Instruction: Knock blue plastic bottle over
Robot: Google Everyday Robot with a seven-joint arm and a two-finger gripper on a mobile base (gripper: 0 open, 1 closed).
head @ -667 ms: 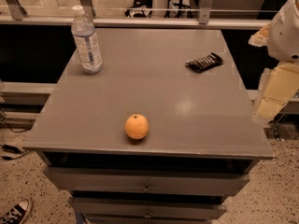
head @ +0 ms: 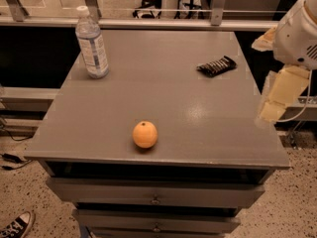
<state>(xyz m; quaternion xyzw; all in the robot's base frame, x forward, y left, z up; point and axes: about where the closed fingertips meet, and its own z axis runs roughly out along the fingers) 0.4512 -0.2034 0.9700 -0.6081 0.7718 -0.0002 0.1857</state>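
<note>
The blue plastic bottle point(head: 91, 42) stands upright at the far left corner of the grey table point(head: 163, 93); it is clear, with a white cap and a pale blue-white label. My gripper point(head: 271, 110) hangs at the right edge of the table, pale cream, below the white arm housing point(head: 297, 31). It is far from the bottle, across the whole width of the table.
An orange point(head: 145, 134) sits near the table's front edge, left of centre. A dark snack wrapper point(head: 216, 66) lies at the far right. Drawers point(head: 156, 192) are under the tabletop. A metal railing point(head: 148, 21) runs behind the table. A sneaker point(head: 15, 226) shows at the bottom left.
The arm and gripper have hardly shifted at the right edge. The bottle, orange and wrapper stand as before.
</note>
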